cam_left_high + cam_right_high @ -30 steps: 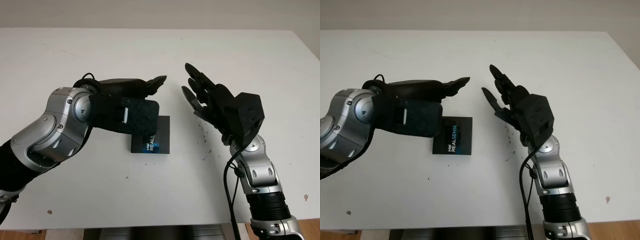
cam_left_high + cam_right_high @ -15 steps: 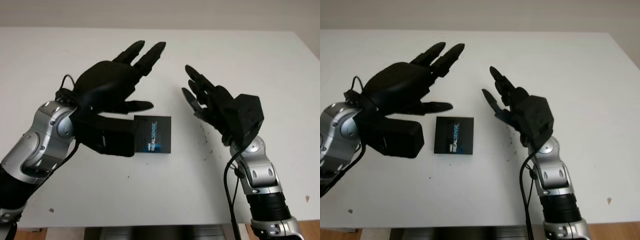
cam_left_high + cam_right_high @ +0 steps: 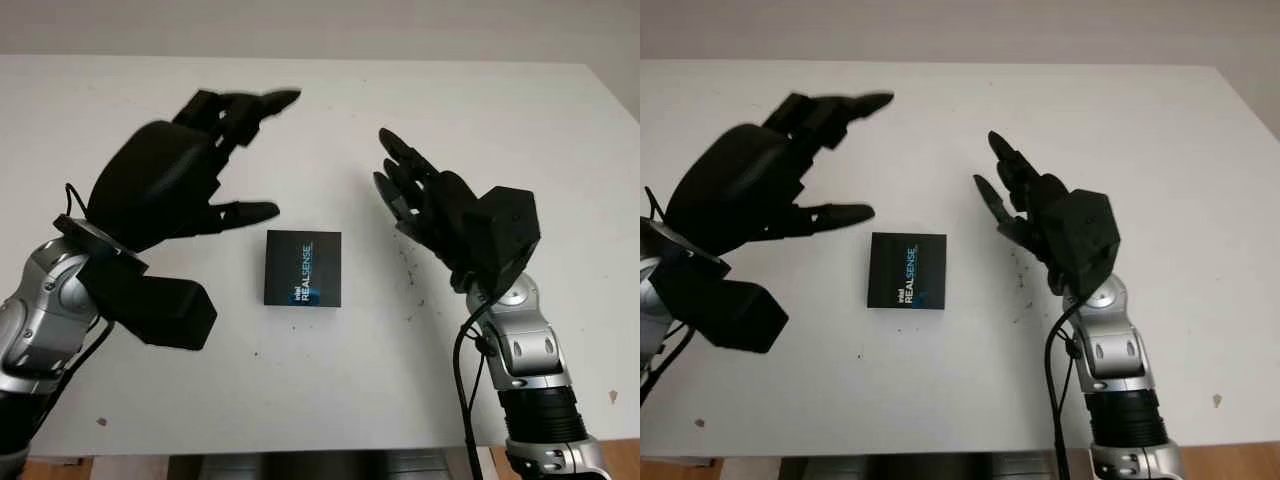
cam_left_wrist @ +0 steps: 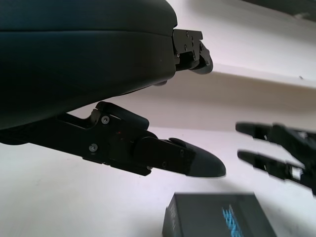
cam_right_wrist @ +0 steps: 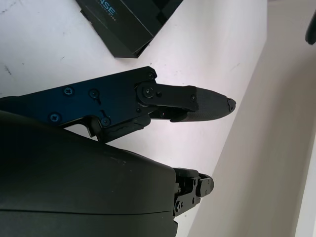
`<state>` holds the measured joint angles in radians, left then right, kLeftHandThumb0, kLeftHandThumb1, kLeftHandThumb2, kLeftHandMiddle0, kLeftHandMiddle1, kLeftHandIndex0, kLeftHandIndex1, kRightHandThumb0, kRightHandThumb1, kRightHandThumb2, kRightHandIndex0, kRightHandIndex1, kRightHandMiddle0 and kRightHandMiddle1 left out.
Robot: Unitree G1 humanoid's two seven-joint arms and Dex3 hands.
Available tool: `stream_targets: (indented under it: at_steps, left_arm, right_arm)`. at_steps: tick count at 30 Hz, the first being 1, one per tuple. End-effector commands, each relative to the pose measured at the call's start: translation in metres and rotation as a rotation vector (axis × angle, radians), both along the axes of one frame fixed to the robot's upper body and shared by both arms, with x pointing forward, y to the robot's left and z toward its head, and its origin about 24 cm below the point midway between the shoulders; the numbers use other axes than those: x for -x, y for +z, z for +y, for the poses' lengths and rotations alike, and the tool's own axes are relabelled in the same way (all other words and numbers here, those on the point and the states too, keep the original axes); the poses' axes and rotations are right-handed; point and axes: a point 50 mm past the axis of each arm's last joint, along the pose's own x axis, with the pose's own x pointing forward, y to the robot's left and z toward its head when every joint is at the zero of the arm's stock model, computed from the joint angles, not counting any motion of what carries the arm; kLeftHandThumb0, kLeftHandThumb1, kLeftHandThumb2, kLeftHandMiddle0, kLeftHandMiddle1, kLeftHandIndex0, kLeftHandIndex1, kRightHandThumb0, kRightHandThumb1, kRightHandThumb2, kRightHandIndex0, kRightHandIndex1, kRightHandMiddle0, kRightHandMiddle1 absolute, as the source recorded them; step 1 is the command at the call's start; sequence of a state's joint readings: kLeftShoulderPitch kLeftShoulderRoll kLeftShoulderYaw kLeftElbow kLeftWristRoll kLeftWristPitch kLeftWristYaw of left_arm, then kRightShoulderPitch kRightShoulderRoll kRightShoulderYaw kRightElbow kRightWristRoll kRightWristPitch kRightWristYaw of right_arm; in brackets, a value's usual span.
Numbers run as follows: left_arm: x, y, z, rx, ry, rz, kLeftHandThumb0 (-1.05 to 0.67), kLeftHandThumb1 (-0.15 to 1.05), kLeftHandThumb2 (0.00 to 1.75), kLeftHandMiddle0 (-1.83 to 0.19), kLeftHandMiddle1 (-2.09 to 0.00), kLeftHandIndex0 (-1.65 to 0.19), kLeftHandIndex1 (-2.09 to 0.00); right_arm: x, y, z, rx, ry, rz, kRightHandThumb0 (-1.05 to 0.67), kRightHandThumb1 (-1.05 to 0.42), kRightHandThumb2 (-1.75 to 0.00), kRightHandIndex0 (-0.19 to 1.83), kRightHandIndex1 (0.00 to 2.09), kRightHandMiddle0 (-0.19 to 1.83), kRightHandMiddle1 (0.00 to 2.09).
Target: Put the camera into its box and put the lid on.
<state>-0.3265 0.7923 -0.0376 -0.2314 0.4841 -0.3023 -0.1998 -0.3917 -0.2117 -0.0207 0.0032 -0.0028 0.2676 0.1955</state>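
The black box (image 3: 303, 268), printed "intel REALSENSE", lies flat on the white table (image 3: 330, 390) with its lid closed. I see no camera outside it. My left hand (image 3: 245, 155) hangs open above the table, up and to the left of the box, holding nothing. On the box's right my right hand (image 3: 400, 185) is open too, palm turned toward the box and a short gap away. The left wrist view has the box (image 4: 217, 217) below one of that hand's fingers (image 4: 163, 155). In the right wrist view the box (image 5: 126, 19) lies beyond that hand's fingers (image 5: 187, 101).
Small dark specks (image 3: 408, 270) mark the table just right of the box. The table's front edge (image 3: 330, 452) runs close to my arms. A brown spot (image 3: 612, 396) sits at the near right.
My left hand has moved away from above the box and drawn back up and to the left, uncovering the closed lid. The right hand has barely moved.
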Motion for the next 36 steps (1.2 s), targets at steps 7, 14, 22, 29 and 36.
stream_targets:
  at_steps: [7, 14, 22, 29, 36]
  left_arm:
    - [0.019, 0.001, 0.009, -0.157, -0.047, 0.118, -0.92, 1.02, 0.06, 0.12, -0.10, 0.19, -0.03]
    - [0.026, -0.002, 0.010, -0.173, -0.048, 0.202, -1.00, 0.99, 0.05, 0.19, -0.01, 0.19, 0.00]
    - [0.027, -0.028, 0.006, -0.140, -0.022, 0.220, -1.01, 0.99, 0.05, 0.19, 0.00, 0.19, 0.00]
    - [0.025, -0.047, -0.001, -0.087, 0.041, 0.234, -1.00, 0.98, 0.05, 0.16, -0.04, 0.19, 0.00]
    - [0.023, -0.065, -0.007, -0.044, 0.090, 0.205, -0.96, 1.00, 0.06, 0.11, -0.07, 0.19, 0.00]
  right_arm:
    - [0.000, 0.012, -0.010, -0.094, -0.018, -0.055, -0.63, -1.05, -0.46, -0.01, 0.02, 0.04, 0.03]
    - [-0.001, 0.027, -0.016, -0.110, -0.048, -0.163, -0.64, -1.05, -0.51, 0.00, 0.03, 0.05, 0.02]
    - [-0.002, 0.037, -0.022, -0.100, -0.073, -0.189, -0.63, -1.05, -0.55, 0.00, 0.03, 0.06, 0.01]
    - [-0.003, 0.041, -0.025, -0.148, -0.081, -0.200, -0.60, -1.05, -0.54, -0.02, 0.03, 0.06, 0.00]
    - [-0.002, 0.045, -0.025, -0.156, -0.095, -0.202, -0.59, -1.05, -0.54, -0.03, 0.03, 0.02, 0.00]
